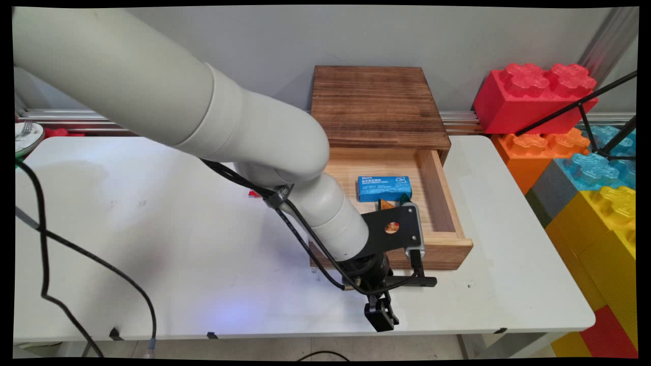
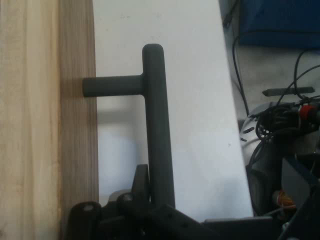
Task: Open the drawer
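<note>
I see my pincer low at the table's near edge, close by the black bar handle of the wooden drawer, which stands pulled out from its box; a blue carton lies inside the drawer
</note>
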Robot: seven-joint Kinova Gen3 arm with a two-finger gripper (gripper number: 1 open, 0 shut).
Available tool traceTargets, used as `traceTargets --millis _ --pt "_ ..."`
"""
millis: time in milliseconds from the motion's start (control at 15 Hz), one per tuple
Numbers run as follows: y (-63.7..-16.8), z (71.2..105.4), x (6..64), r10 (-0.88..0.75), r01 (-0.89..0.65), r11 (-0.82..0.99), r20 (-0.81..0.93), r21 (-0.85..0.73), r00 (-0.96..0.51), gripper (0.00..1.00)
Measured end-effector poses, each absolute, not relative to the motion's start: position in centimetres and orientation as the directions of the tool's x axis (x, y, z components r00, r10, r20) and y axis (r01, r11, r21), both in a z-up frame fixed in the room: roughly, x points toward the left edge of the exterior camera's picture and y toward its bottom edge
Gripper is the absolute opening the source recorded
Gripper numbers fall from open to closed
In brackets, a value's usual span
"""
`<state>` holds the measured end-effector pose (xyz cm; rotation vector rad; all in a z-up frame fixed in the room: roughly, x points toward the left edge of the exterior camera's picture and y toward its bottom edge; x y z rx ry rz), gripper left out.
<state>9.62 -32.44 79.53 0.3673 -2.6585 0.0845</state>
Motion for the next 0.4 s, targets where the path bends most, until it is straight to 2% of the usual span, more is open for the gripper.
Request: traceTargets --millis 400 --pt "-31.61 80.23 10.37 -0.251 -0.274 0.962 0.455 0.016 -0.855 1.0"
